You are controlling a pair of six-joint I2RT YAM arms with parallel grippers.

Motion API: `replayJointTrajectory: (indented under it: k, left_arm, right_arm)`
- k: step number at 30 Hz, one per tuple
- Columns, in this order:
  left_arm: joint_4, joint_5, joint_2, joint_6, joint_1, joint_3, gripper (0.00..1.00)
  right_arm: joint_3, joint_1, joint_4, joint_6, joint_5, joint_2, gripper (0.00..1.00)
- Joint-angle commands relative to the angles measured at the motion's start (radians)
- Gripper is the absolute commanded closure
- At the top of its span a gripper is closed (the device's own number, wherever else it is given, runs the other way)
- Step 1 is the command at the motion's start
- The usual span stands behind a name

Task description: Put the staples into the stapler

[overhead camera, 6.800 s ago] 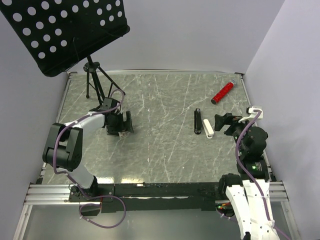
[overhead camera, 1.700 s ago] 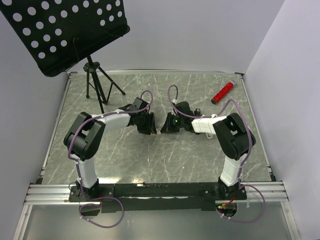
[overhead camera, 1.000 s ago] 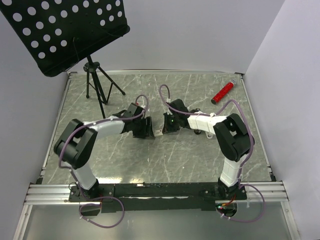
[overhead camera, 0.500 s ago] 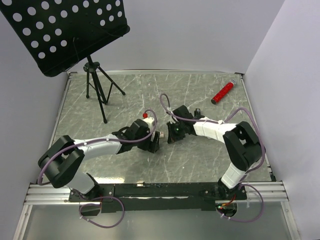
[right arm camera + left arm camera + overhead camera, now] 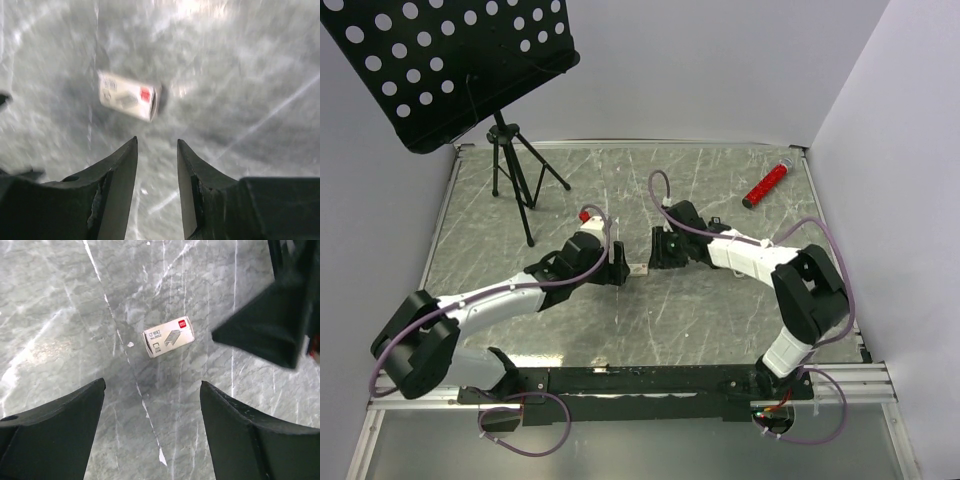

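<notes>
Left wrist view: little cream cardboard staple box [image 5: 168,337] lies loose on grey marble table [image 5: 60,315], 12 o'clock of the wide-open left gripper [image 5: 152,386]. Right gripper [image 5: 157,145] slightly parted, empty. Guessing they're lining up a grab.

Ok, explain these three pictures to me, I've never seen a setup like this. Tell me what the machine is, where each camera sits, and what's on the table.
This is a robot with two arms bolted at the near edge of a marble-patterned table. The wide picture comes from a fixed camera above and behind the arms. The other two come from a camera on each wrist, looking down past that arm's own fingers. The left gripper and right gripper both stand open and hold nothing. Between them the small box of staples lies flat on the table. A red cylinder lies near the far right corner, and a music stand stands at the far left. I cannot make out the stapler in these views.
</notes>
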Motion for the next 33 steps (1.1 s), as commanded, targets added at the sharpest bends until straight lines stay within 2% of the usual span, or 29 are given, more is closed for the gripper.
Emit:
replayJointTrajectory:
  k: [1, 9, 22, 33]
  left_arm:
    - [0.008, -0.051, -0.065, -0.041, 0.002, -0.026, 0.18]
    - [-0.014, -0.069, -0.115, -0.043, 0.003, -0.049, 0.18]
    - [-0.014, -0.068, -0.13, -0.051, 0.005, -0.059, 0.19]
    - [-0.017, -0.055, -0.127, -0.051, 0.005, -0.057, 0.19]
  right_arm:
    - [0.114, 0.018, -0.008, 0.052, 0.077, 0.06, 0.55]
    - [0.203, 0.033, -0.068, 0.058, 0.115, 0.153, 0.63]
    - [0.22, 0.053, -0.109, 0.057, 0.157, 0.199, 0.78]
    - [0.246, 0.064, -0.117, 0.041, 0.14, 0.219, 0.81]
